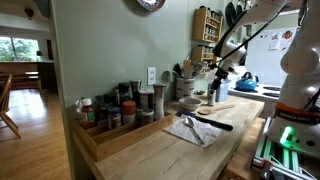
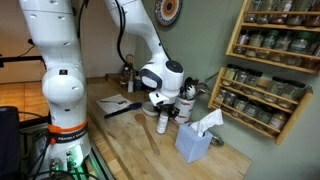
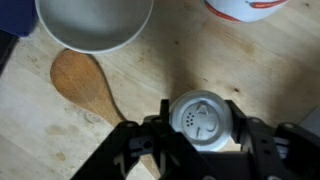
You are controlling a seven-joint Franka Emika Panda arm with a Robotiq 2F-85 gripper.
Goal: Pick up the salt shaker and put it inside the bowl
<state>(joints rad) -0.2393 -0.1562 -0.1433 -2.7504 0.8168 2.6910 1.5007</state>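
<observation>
– Pale butcher-block counter (image 1: 170, 150) in a kitchen, with a sage-green wall (image 1: 100, 50) behind. How is the arm posed?

– White jointed robot arm (image 2: 60, 80) rises from its base, arches over and bends down. Its black gripper (image 3: 203, 128) points down at the wood, tilted.

– And the fingers?

– Two dark fingers (image 3: 158, 128) pinch a small round salt shaker (image 3: 203, 118) from opposite sides. The shaker's glossy silver domed cap, dotted with holes, faces the wrist camera. I cannot tell whether its base touches the counter.

– Where is the bowl?

– Small, round, shallow whitish bowl (image 3: 95, 25), smooth and matte, sits on the counter near the shaker but apart from it. The shaker is outside it.

– What else is close?

– Worn wooden spoon (image 3: 88, 85) lies flat just beside the bowl's rim, off to one side of the shaker. White tub with red markings (image 3: 250, 8) stands near. Farther off are a pale blue tissue box (image 2: 195, 142), a wooden wall rack of spice jars (image 2: 268, 60), and a wooden tray of dark-capped bottles (image 1: 115, 125).
</observation>
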